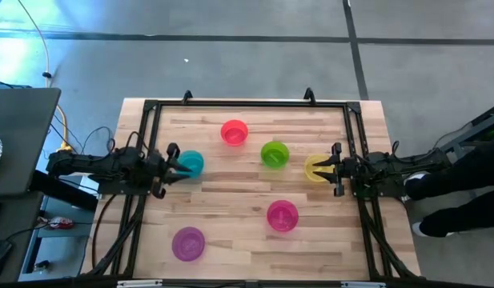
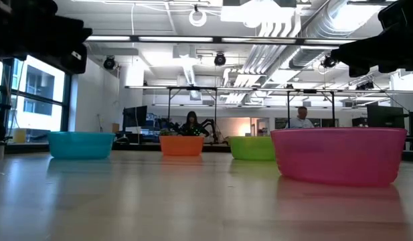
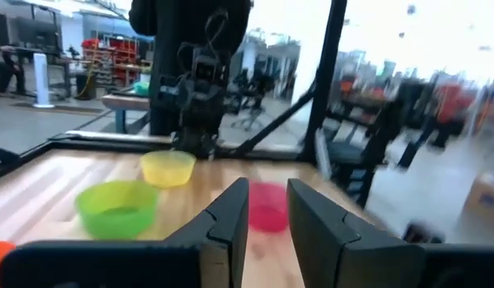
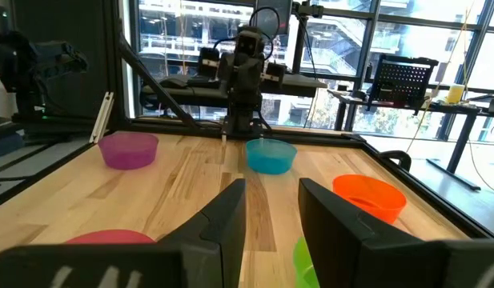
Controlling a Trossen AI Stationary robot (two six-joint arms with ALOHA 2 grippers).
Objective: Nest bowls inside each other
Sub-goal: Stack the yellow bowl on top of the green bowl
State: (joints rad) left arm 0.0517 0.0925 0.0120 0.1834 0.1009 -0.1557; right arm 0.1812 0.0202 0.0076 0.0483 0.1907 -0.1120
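Six bowls sit apart and upright on their bases on the wooden table: orange [image 1: 234, 132], green [image 1: 275, 154], yellow [image 1: 316, 168], teal [image 1: 190, 163], magenta-pink [image 1: 283, 215] and purple [image 1: 188, 243]. My left gripper [image 1: 174, 161] is held level above the table at the teal bowl's left side, open [image 3: 267, 188], with nothing between its fingers. My right gripper [image 1: 334, 167] is held level over the yellow bowl's right rim, open [image 4: 271, 186] and empty. In the low view both arms show only as dark shapes at the top corners, well above the bowls.
A black frame [image 1: 247, 104] runs along the table's far edge and both sides. Bare wood lies between the bowls at the table's middle [image 1: 230, 200]. People sit at desks in the room beyond the table [image 2: 191, 124].
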